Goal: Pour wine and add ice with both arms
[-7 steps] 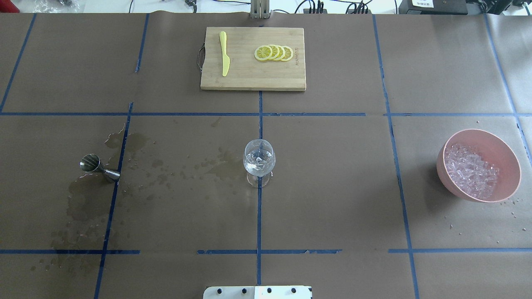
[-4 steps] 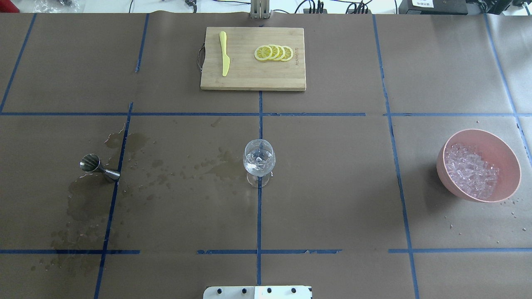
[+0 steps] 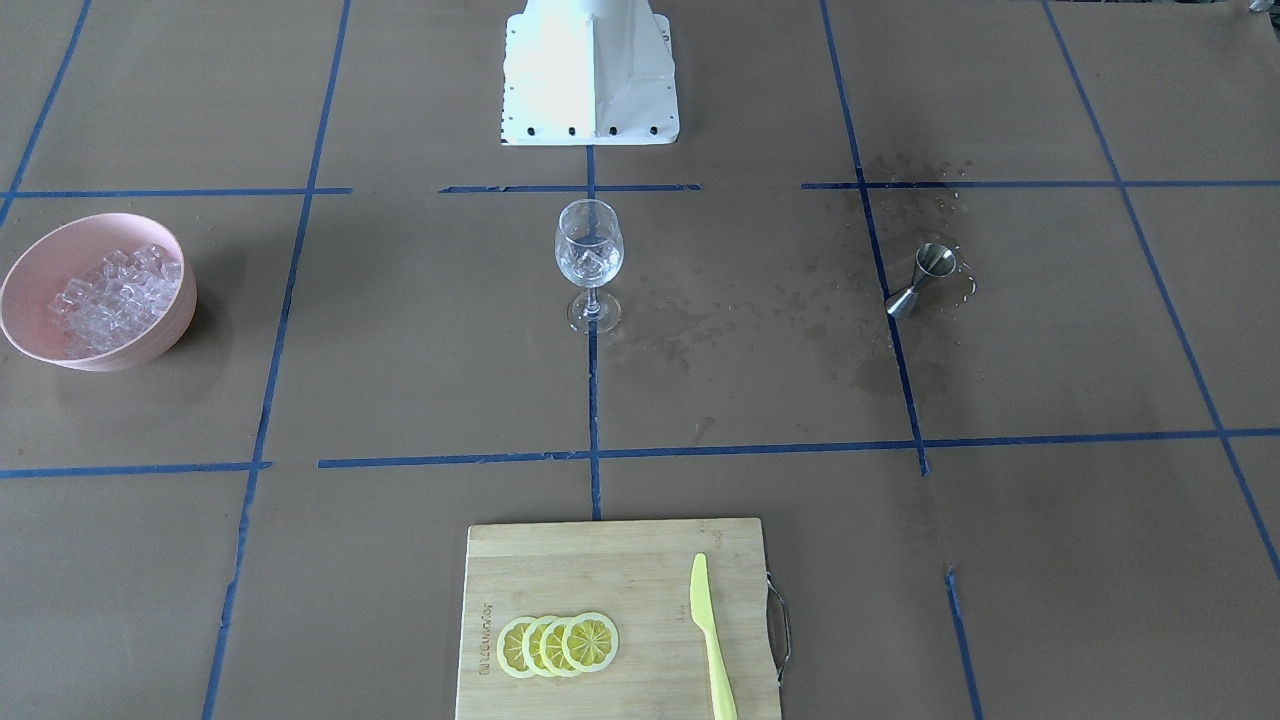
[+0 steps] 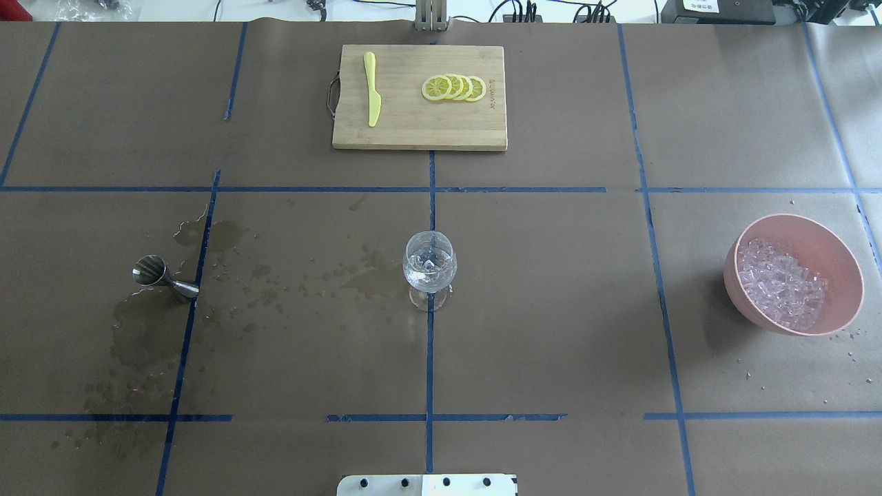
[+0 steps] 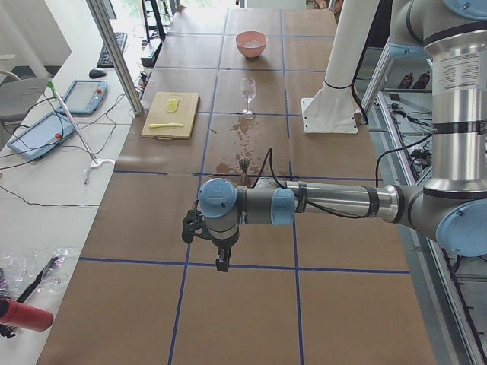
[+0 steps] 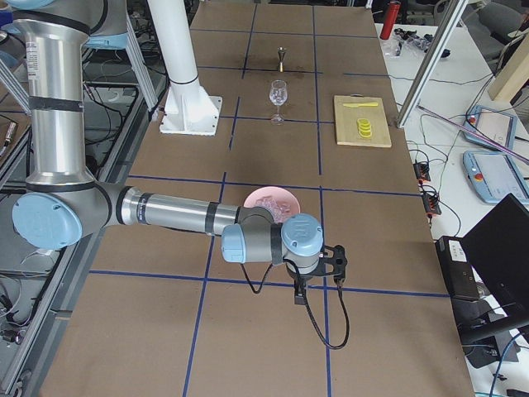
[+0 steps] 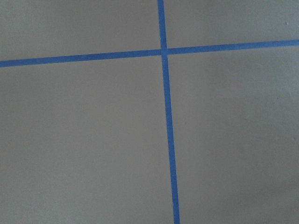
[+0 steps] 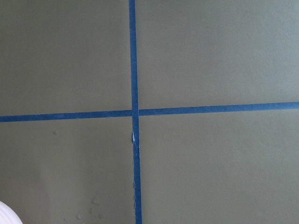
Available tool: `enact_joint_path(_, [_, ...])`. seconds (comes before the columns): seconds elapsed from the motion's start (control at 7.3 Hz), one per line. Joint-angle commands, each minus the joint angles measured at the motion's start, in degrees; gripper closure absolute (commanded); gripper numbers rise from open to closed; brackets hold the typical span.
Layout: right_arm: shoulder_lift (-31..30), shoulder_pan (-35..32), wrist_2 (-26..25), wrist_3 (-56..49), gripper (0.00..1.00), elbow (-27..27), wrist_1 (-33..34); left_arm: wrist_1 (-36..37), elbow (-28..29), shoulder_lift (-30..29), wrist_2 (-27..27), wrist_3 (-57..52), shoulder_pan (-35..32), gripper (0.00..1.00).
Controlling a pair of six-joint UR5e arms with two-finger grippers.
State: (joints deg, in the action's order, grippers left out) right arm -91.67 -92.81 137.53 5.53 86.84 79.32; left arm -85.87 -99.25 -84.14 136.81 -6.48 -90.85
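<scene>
A stemmed wine glass (image 4: 428,265) stands at the table's middle, also in the front view (image 3: 589,250). It holds a few ice cubes and a little clear wine, barely visible. A pink bowl (image 4: 730,275) at the right holds a heap of ice (image 4: 782,282). A steel jigger (image 4: 162,277) stands upright at the left. Both arms are out of the overhead and front views. My left gripper (image 5: 222,262) hangs over the bare left part of the table, and my right gripper (image 6: 302,285) beyond the bowl. I cannot tell whether either is open or shut.
A wooden cutting board (image 4: 413,134) with lemon slices (image 4: 455,87) and a yellow knife (image 4: 372,88) lies at the far middle. Wet stains (image 4: 145,337) spread around the jigger and toward the glass. The white robot base (image 3: 590,70) stands at the near edge.
</scene>
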Motion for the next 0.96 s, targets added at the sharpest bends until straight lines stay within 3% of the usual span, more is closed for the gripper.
enact_joint_path(0.0, [0.0, 0.0, 0.19, 0.01, 0.0, 0.0, -0.04, 0.44, 0.1, -0.76, -0.13, -0.12, 0.24, 0.0])
enact_joint_path(0.41, [-0.26, 0.0, 0.37, 0.01, 0.0, 0.09, -0.04, -1.92, 0.11, 0.99, 0.13, -0.21, -0.11, 0.0])
enact_joint_path(0.82, [-0.26, 0.0, 0.28, 0.01, 0.0, 0.09, -0.04, -2.81, 2.12, -2.69, 0.3, 0.24, 0.06, 0.0])
